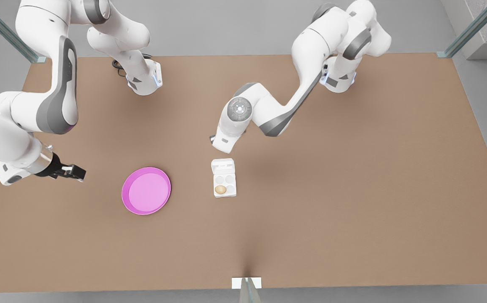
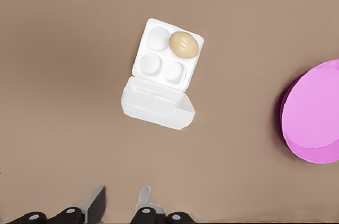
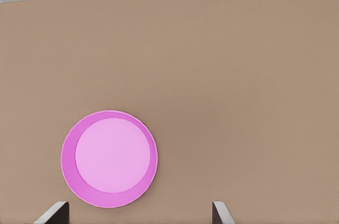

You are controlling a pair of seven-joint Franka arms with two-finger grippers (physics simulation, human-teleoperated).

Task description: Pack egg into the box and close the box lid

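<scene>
Front view: tan egg (image 1: 220,190) sits in white box (image 1: 225,184), box lid (image 1: 222,166) open; both claws spread.

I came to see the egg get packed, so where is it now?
The egg already sits in a cup of the open box, on the front view's left side of the tray, just right of the pink plate.
</scene>
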